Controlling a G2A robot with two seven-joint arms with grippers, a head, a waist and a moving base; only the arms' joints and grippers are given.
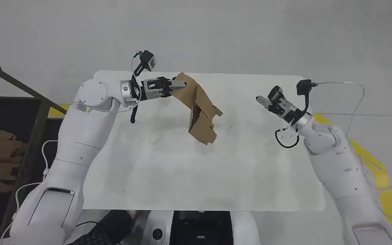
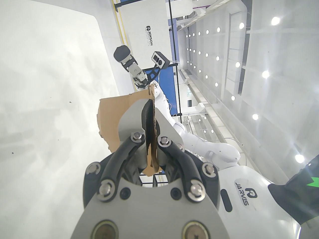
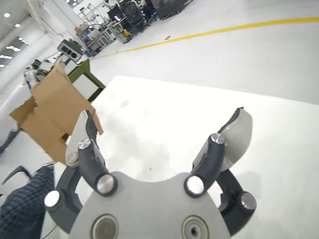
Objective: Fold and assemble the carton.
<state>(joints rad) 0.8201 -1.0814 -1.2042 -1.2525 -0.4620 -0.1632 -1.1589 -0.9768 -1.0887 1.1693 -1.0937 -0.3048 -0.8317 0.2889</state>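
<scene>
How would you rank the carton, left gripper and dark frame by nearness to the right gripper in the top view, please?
1. carton, table centre.
2. left gripper, clamping the carton's far side.
3. dark frame, beyond the table's left edge.

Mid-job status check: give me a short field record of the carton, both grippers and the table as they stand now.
carton: brown, not yet assembled, held up by one edge, hanging tilted above the table
left gripper: jaws shut on the carton's upper edge
right gripper: jaws open, empty, well apart from the carton
table: white; cannot tell whether the carton's lower end touches it
</scene>
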